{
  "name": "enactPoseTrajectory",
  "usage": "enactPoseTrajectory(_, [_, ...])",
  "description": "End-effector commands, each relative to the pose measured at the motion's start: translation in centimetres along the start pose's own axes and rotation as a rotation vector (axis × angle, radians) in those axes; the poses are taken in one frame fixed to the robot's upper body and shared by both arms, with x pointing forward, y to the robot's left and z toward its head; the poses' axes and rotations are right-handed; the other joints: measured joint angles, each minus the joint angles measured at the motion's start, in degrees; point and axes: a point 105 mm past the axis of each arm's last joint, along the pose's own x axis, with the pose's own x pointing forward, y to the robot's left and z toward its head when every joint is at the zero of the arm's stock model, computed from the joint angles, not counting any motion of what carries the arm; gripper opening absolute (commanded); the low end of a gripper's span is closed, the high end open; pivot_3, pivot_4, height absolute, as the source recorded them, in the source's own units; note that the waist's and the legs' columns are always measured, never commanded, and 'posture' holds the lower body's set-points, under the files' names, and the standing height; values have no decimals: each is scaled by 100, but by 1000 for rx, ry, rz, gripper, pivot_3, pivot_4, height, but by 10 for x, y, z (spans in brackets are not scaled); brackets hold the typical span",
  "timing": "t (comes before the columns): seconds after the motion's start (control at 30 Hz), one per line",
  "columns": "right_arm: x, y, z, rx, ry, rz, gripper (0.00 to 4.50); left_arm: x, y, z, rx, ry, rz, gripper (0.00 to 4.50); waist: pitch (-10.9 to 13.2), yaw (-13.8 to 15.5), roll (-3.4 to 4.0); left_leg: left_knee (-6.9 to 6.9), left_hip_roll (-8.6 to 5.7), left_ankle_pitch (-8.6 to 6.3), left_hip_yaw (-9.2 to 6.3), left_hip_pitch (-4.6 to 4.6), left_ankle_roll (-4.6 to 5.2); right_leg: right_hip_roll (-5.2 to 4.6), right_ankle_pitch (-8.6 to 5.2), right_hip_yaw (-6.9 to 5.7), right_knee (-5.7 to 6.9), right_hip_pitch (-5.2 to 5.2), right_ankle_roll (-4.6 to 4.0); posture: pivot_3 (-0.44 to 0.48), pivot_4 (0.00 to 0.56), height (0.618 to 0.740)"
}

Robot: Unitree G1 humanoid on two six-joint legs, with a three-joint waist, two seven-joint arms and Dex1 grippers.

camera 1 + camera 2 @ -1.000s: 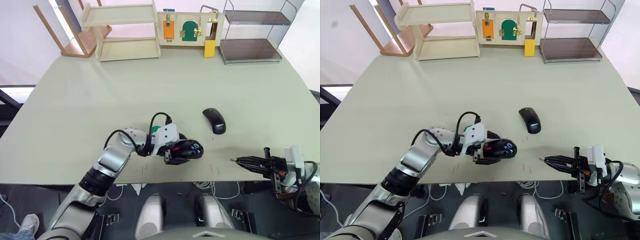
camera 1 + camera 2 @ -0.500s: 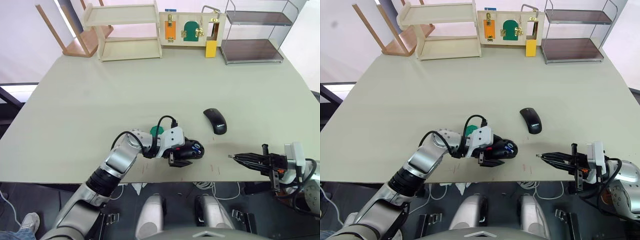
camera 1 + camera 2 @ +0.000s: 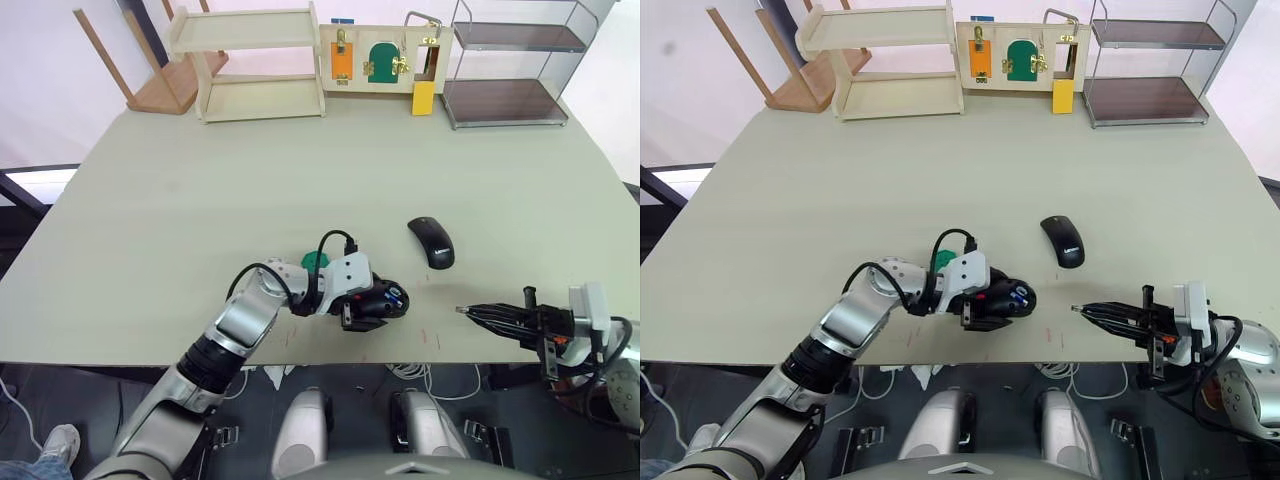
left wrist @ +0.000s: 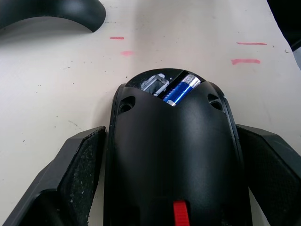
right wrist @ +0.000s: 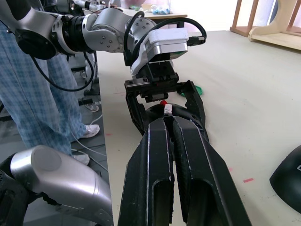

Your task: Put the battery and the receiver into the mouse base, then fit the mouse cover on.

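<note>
The mouse base point(image 3: 380, 303) lies near the table's front edge, and its open rear end faces my right arm. My left gripper point(image 4: 171, 188) is shut on it, with one finger against each side. The blue battery point(image 4: 179, 89) sits in the base's open end. Beside it is the empty slot for the receiver point(image 4: 154, 83). The glossy black mouse cover point(image 3: 431, 242) rests on the table farther back and to the right, apart from both grippers. My right gripper point(image 3: 462, 312) hovers low at the front right. It points at the base and is shut on the small silvery receiver, held in its fingertips.
A green disc point(image 3: 315, 261) lies just behind my left wrist. At the far edge stand a wooden shelf point(image 3: 250, 60), a latch board point(image 3: 385, 60) and a wire rack point(image 3: 505, 70). Red marks point(image 3: 430, 335) dot the table near its front edge. A person's checkered trouser leg point(image 5: 28, 94) stands at the near side of the table, beside my left arm.
My right gripper has crept slightly left toward the mouse base. My left forearm has shifted a little, and its gripper stays on the base. The cover has not moved.
</note>
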Motion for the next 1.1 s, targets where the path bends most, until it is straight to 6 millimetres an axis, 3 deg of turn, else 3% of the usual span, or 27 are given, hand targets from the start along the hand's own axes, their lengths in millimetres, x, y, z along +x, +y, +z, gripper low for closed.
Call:
enactPoseTrajectory(0.03, [-1, -3, 8, -43, -9, -9, 0, 4, -2, -5, -4, 21, 1, 4196, 0, 0, 0, 0, 0, 0, 0, 0, 0, 0, 0, 0, 0, 0, -1, 0, 150, 740])
enactPoseTrajectory(0.1, [-1, -4, 8, -48, -9, -19, 0, 4, -2, -5, -3, 21, 3, 3621, 0, -1, 0, 0, 0, 0, 0, 0, 0, 0, 0, 0, 0, 0, 0, 0, 150, 740])
enactPoseTrajectory(0.13, [0, -4, 8, -49, -9, -18, 0, 4, -2, -5, -3, 20, 4, 3120, -1, 0, 2, 0, 0, 0, 0, 1, 0, 0, 0, 0, 0, 0, 0, 0, 150, 740])
enactPoseTrajectory(0.17, [0, -4, 9, -49, -8, -17, 0, 4, -2, -5, -2, 20, 6, 3030, -2, 0, 3, 0, 0, 0, 0, 1, 0, 0, 0, 0, 0, 0, 0, 0, 150, 740])
enactPoseTrajectory(0.4, [13, -21, 10, 37, 80, -122, 0, 5, -4, -5, 7, 24, -4, 2986, -4, 1, 7, 0, 0, 0, 2, 4, 0, -1, 0, 2, 5, 1, -2, 0, 150, 740])
enactPoseTrajectory(0.8, [54, -33, 35, 142, 282, -174, 0, 8, -5, -15, 15, 95, -41, 2986, -6, 0, 7, 1, -2, 0, -2, 0, 0, -3, 0, -1, 4, 0, -3, 0, 150, 740])
enactPoseTrajectory(1.1, [76, -31, 43, 287, 406, -148, 0, 13, 2, -12, 7, 92, -36, 2986, -6, 4, 7, 4, -6, 0, -5, -5, 0, -10, 0, -4, 1, 1, -4, 0, 150, 740])
